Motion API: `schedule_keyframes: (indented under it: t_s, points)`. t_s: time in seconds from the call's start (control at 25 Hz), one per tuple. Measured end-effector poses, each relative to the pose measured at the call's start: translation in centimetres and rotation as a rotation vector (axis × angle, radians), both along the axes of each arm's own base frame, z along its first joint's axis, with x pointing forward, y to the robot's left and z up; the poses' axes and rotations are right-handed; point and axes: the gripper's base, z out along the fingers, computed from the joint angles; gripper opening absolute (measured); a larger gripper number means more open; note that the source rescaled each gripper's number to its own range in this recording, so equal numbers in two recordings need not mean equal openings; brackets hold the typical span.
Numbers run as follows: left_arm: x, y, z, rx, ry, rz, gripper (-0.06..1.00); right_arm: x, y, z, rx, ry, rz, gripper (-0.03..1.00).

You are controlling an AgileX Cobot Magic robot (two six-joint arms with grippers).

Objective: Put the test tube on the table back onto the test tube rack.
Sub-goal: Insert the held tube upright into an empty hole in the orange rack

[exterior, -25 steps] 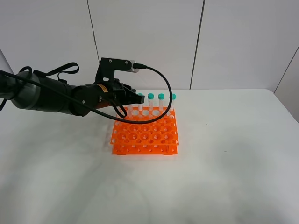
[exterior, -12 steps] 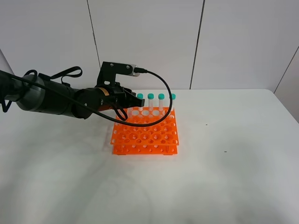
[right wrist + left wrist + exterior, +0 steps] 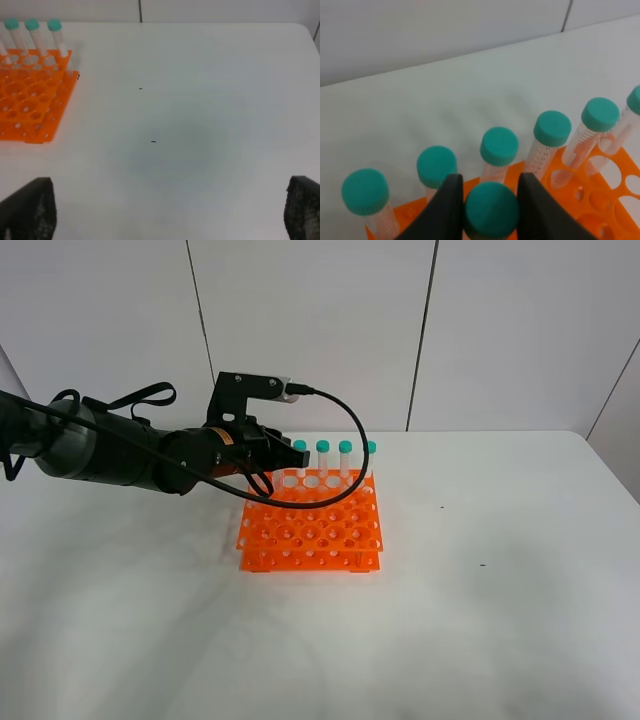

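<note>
Settling of the wrist slightly downward early in the last second, then practically no movement since: so much for the left gripper [image 3: 489,202]. Clamps the teal-green screw cap of the slim clear plastic test tube [image 3: 491,209] between two black fingers [image 3: 445,212], one pressed to each side of the cap. Holds it upright over the back-left part of the bright orange plastic test tube rack [image 3: 312,532], squarish, two-tiered, with a grid of round holes. Sits just in front of the back row of identical teal-capped tubes [image 3: 499,146] already standing there.

Suggests, as a judgement, carrying finished and fine placement under way: off the large white matte table [image 3: 500,600], over the rack, not yet released. Cannot tell about the pointed tip, in a hole or not: hidden beneath the cap in the wrist view and behind the gripper from above.

Probably calls for a straight descent into a free hole, then a parting of the jaws. Risks a nudge to a neighbouring tube, given the tight spacing in that row.

Right gripper [image 3: 165,210] spread wide, holding nothing, over the table well apart from the rack.
</note>
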Motion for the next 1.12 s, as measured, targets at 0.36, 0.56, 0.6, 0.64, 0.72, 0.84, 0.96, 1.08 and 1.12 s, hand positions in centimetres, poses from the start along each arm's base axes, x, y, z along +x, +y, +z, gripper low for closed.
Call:
schedule_keyframes:
  t_s: [0.36, 0.56, 0.6, 0.64, 0.72, 0.84, 0.96, 1.08, 1.12]
  points:
    - [0.2, 0.4, 0.0, 0.0, -0.001, 0.012, 0.01, 0.0, 0.0, 0.0, 0.0, 0.0, 0.0, 1.0]
    - [0.4, 0.3, -1.5, 0.016, 0.033, 0.013, 0.01, 0.0, 0.0, 0.0, 0.0, 0.0, 0.0, 1.0]
    - [0.4, 0.3, -1.6, 0.017, 0.034, 0.013, 0.01, 0.0, 0.0, 0.0, 0.0, 0.0, 0.0, 1.0]
    - [0.4, 0.3, -1.6, 0.017, 0.034, 0.013, 0.01, 0.0, 0.0, 0.0, 0.001, 0.0, -0.001, 1.0]
    - [0.4, 0.3, -1.6, 0.016, 0.031, 0.013, 0.01, 0.0, 0.0, 0.0, 0.001, 0.0, -0.001, 1.0]
    - [0.5, 0.3, -2.1, 0.02, 0.038, 0.013, 0.01, 0.0, 0.0, 0.0, 0.001, 0.0, -0.001, 1.0]
    - [0.6, 0.2, -2.5, 0.022, 0.04, 0.015, 0.0, 0.0, 0.0, 0.0, 0.001, 0.0, -0.001, 1.0]
    - [0.6, 0.2, -2.6, 0.02, 0.04, 0.016, 0.0, 0.0, 0.0, 0.0, 0.001, 0.0, -0.001, 1.0]
    - [0.6, 0.2, -2.6, 0.02, 0.04, 0.016, 0.0, 0.0, 0.0, 0.0, 0.002, 0.0, -0.001, 1.0]
